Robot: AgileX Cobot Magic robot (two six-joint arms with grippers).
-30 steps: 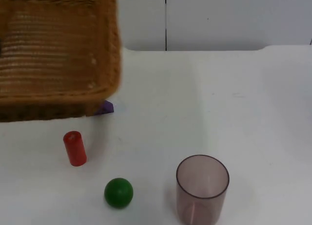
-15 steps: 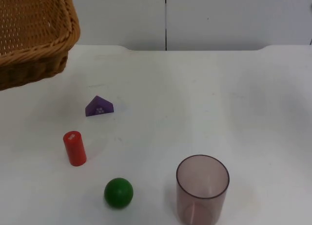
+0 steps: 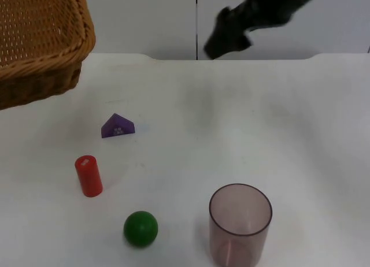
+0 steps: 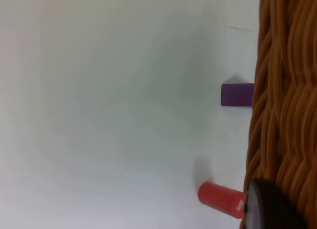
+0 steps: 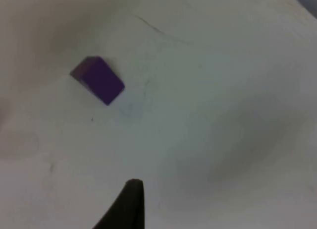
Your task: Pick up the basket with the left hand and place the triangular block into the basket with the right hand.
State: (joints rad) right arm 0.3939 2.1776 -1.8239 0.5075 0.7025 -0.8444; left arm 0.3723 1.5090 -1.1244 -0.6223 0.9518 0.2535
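The wicker basket hangs lifted above the table's left rear part, tilted in the top view. The left pincer sits at its rim, one black fingertip against the weave; it seems clamped on the basket, though the grip itself is hidden. The purple triangular block lies on the table, apart from the basket and just behind the red cylinder, which stands upright. The green ball rests nearer the front, with the transparent cup upright to its right. The right pincer hovers blurred over the table's far edge, in front of the grey wall; whether its fingers are apart or together I cannot tell.
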